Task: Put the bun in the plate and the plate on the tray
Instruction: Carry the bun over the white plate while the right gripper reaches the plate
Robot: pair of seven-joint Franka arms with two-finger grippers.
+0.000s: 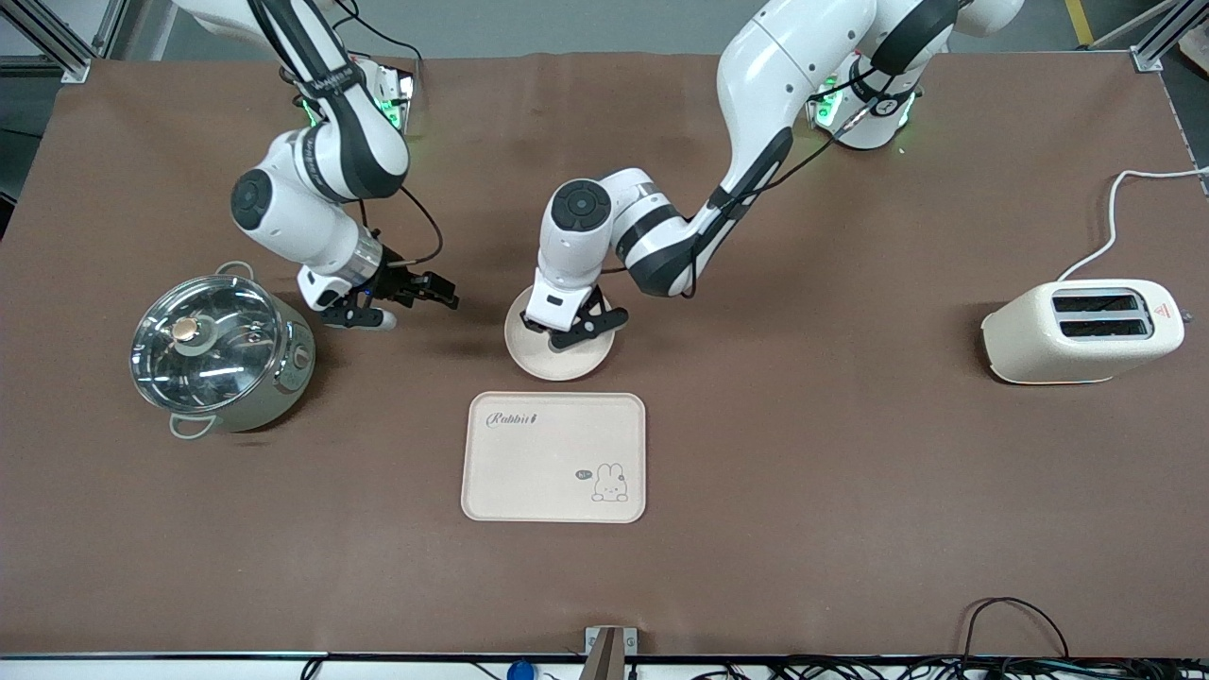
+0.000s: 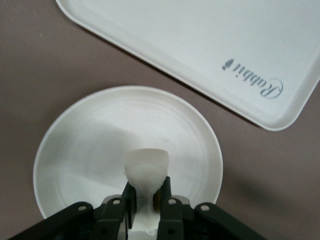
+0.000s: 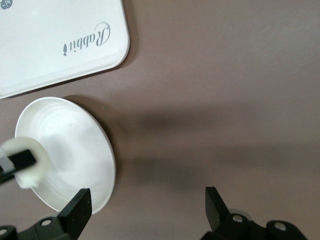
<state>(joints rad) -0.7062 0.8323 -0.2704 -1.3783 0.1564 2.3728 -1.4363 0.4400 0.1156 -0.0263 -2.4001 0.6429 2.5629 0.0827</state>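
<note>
While the front view hides it, the left hand (image 2: 146, 196) pinches the bun (image 2: 146, 172) over the plate (image 2: 75, 150); right hand (image 3: 145, 210) wide

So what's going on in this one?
The left pincer is down over the plate with the bun between its fingers, setting it in the dish. The right pincer hangs open over bare table between the plate and the lidded pot, moving toward the plate. The plate sits on the table just farther from the front camera than the Rabbit tray, not yet on it. A toaster stands toward the left arm's end.
</note>
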